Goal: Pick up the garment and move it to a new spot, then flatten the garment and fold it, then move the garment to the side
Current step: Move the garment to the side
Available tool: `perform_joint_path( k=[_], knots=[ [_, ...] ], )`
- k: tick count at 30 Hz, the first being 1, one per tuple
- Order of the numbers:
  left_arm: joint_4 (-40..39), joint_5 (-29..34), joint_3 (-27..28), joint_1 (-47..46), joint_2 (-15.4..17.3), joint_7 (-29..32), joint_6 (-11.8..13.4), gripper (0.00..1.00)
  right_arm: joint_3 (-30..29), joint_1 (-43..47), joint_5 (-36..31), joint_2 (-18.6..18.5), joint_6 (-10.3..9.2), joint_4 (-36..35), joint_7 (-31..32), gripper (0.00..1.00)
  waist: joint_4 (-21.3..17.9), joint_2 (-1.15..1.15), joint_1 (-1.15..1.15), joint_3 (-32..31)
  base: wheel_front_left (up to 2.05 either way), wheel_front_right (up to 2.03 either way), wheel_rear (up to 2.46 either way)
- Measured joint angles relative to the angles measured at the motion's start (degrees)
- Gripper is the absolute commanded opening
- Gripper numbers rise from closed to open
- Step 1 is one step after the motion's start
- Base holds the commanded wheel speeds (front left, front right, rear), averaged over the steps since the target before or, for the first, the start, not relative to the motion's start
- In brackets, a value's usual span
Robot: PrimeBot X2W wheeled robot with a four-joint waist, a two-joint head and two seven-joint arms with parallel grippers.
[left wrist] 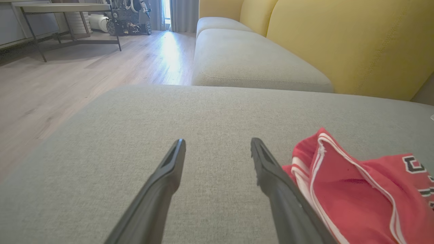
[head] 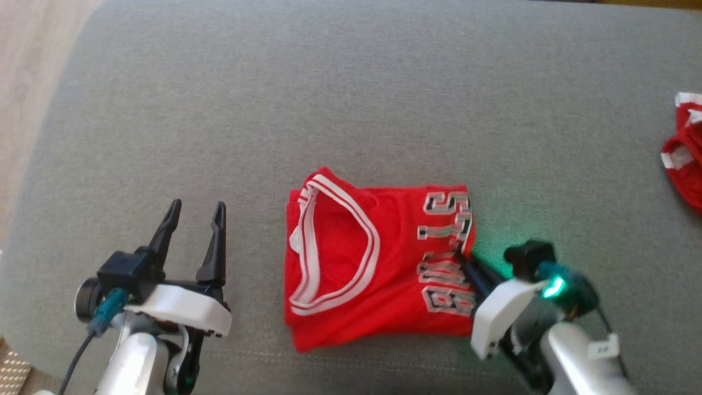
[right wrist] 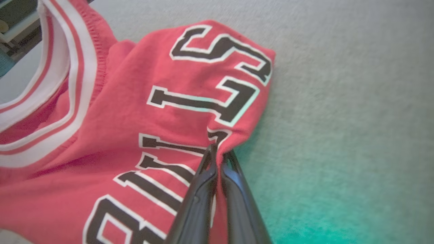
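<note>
Nearest in the head view are the two arms: the left gripper sits at 8 o'clock with its fingers spread and nothing between them; the right gripper comes in from 4 o'clock, fingers pressed together on the garment's 3 o'clock edge. At the centre, a little toward 6 o'clock, the garment lies as a folded red rectangle on the grey cushion; its white-striped neckline trim curves across the top layer. A second red cloth lies well apart at 3 o'clock.

From the left wrist view, the left gripper hovers open over bare cushion; the garment lies just beside its finger at 4 o'clock; a yellow backrest fills 1 o'clock and a wooden floor 10 o'clock.

From the right wrist view, the right gripper pinches a small pucker of the garment at its edge. The lettering is black block capitals outlined in white; S and L read clearly, U and part of a B below, so probably "BULLS"; no brand tag shows.

The fabric looks light, limp and knitted; it should drape and drag instead of holding shape, and the folded layers may slip apart if only one is caught. The best hold is likely on a folded edge, taking all layers, with a second pinch on the opposite side.
</note>
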Motion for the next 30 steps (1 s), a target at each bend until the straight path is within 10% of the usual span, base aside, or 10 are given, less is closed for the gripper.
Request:
perform_joint_path(
  k=[30],
  knots=[
    [-5.06,1.21,-1.15,-6.94,2.16,-0.29,-1.26,1.00,-20.03,-21.78,-4.59,-32.41,0.00,-13.26,7.67,0.00,-14.07,0.00,0.00,10.66,0.00,0.00,0.00]
  ],
)
